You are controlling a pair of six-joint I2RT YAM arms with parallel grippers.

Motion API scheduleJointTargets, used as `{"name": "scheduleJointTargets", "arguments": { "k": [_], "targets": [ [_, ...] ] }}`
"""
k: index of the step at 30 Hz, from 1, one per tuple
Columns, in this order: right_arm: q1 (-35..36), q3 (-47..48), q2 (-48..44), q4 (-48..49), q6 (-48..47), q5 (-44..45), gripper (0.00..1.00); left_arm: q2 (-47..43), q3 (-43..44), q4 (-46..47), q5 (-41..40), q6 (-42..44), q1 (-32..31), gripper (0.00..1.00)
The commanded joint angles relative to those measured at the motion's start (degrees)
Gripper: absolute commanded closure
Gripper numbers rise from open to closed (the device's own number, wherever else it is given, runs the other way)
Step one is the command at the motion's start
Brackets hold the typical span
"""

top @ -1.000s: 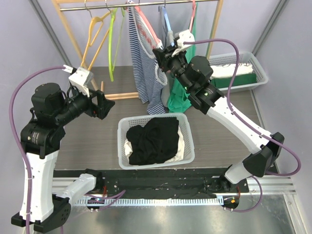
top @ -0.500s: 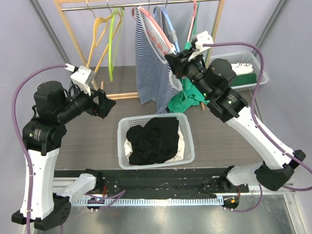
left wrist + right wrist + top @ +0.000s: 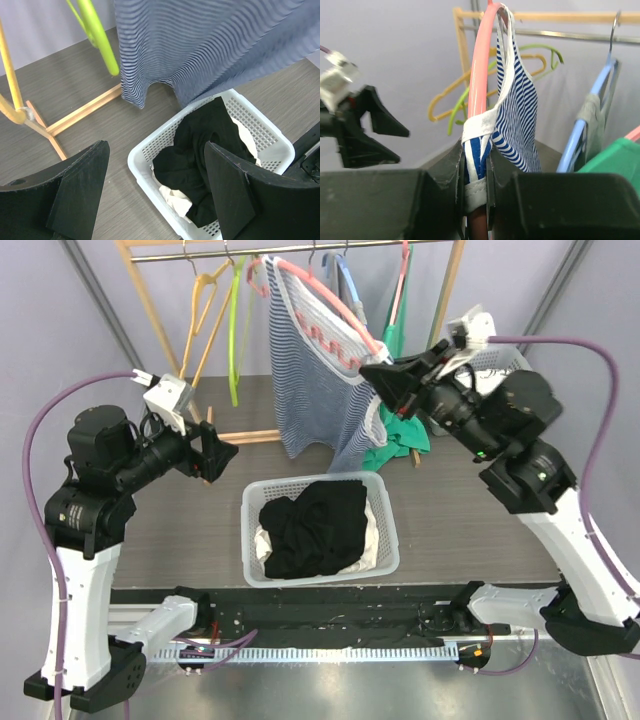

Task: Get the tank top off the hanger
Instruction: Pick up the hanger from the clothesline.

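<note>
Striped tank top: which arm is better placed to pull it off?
Right. The right gripper is clamped on the tank top strap and pink hanger; the left gripper hangs open, apart.

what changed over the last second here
The right gripper, shut on the striped tank top and its pink hanger, swung to the right, pulling the hanger's lower end and the top out sideways. The left gripper stayed open and still, and the basket did not move.

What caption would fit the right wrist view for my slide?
Right gripper shut on the striped tank top where its strap wraps the pink hanger, wooden rack behind.
</note>
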Motion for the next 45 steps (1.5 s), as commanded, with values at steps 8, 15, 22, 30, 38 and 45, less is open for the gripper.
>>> {"name": "scheduleJointTargets", "arguments": {
  "k": [8,15,22,30,38,45],
  "targets": [
    [0.3,11.6,-7.4,5.1,4.0,-9.3,0.99,-0.9,1.5,0.7,1.5,-0.1,0.4,0.18],
    [0.3,9.5,-10.6,-0.7,3.7,-8.1,0.99,-1.3,1.1,0.7,2.3,-0.2,0.4,0.18],
    [0.3,-1.3,-14.9,-3.8,5.4,-7.6,0.99,-2.1,1.6,0.2,3.4,-0.2,0.4,0.11],
    [0.3,-6.1,-16.0,-11.9,5.2,-14.9,0.99,-6.1,2.1,-3.1,9.5,4.1,0.4,0.00],
    [0.3,-9.1,-18.3,-19.5,2.5,-24.0,0.99,-15.8,-3.7,5.0,19.5,8.4,0.4,0.00],
    [0.3,-8.1,-17.4,-23.2,0.6,-33.3,0.99,-14.9,-6.7,9.6,27.2,8.3,0.3,0.00]
  ]
}}
